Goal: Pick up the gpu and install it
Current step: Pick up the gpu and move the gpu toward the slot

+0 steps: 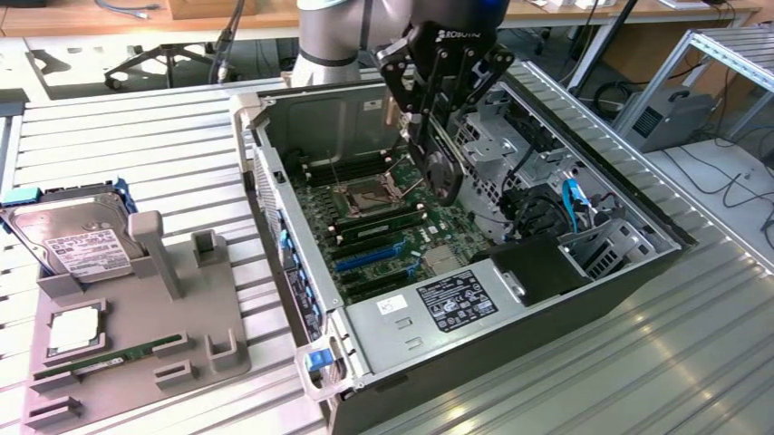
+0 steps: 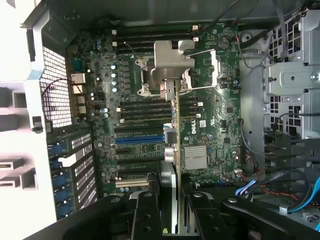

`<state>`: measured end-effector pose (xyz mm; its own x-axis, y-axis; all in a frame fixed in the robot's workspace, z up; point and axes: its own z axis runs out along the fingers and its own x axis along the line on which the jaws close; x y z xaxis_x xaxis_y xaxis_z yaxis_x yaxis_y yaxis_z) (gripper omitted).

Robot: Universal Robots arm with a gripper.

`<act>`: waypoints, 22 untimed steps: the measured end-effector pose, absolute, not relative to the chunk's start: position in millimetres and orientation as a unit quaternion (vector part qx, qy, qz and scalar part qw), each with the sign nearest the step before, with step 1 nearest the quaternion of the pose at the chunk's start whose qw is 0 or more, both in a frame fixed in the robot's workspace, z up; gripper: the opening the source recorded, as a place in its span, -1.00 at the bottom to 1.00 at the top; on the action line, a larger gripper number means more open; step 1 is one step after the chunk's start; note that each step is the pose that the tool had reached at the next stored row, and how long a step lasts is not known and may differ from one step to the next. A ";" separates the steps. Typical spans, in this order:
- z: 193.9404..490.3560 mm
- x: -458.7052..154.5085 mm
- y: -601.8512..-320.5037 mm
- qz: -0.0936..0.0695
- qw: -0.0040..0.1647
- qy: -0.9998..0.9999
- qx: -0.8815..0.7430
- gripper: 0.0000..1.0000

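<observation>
My gripper (image 1: 433, 136) hangs over the open computer case (image 1: 290, 272), shut on the gpu (image 1: 444, 177), a black card held on edge above the motherboard (image 1: 387, 227). In the wrist view the gpu (image 2: 176, 130) runs edge-on out from between my black fingers (image 2: 145, 210), its pale metal bracket (image 2: 167, 62) at the far end, over the processor socket. The gripper (image 2: 170, 197) holds it clear of the board. Below the card lie the expansion slots, one of them blue (image 2: 140, 140), also visible as the blue slot (image 1: 362, 260) in the exterior view.
A grey holder tray (image 1: 133, 362) at the exterior view's left carries a silver hard drive (image 1: 72, 240), a processor (image 1: 72, 331) and a green memory stick (image 1: 115, 353). Inside the case are the power supply (image 1: 454, 299), a drive cage (image 1: 496, 136) and blue cables (image 1: 568, 204).
</observation>
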<state>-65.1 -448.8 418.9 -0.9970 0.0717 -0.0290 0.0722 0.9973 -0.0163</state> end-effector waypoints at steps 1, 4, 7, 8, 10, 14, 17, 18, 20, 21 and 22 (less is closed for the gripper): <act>418.8 -63.8 -448.8 -0.009 0.014 0.999 0.036 -0.47; 418.8 -59.9 -448.6 -0.009 0.014 0.999 0.036 -0.47; 418.8 -56.1 -448.5 -0.010 0.014 0.999 0.036 -0.47; 418.9 -55.0 -448.5 -0.010 0.014 0.999 0.036 -0.47; 418.8 -51.4 -448.4 -0.010 0.014 0.999 0.036 -0.47; 418.8 -46.2 -448.3 -0.011 0.014 0.999 0.036 -0.47; 418.9 -42.5 -448.1 -0.011 0.014 0.999 0.036 -0.47; 418.8 -41.6 -448.1 -0.012 0.014 0.999 0.036 -0.47; 418.9 -40.0 -448.0 -0.012 0.014 0.999 0.036 -0.47; 418.9 -39.1 -448.0 -0.012 0.014 0.999 0.036 -0.47; 418.8 -38.1 -447.9 -0.013 0.014 0.999 0.036 -0.47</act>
<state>-38.1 -447.9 418.8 -0.9970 0.0715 -0.0285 0.0722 0.9971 -0.0244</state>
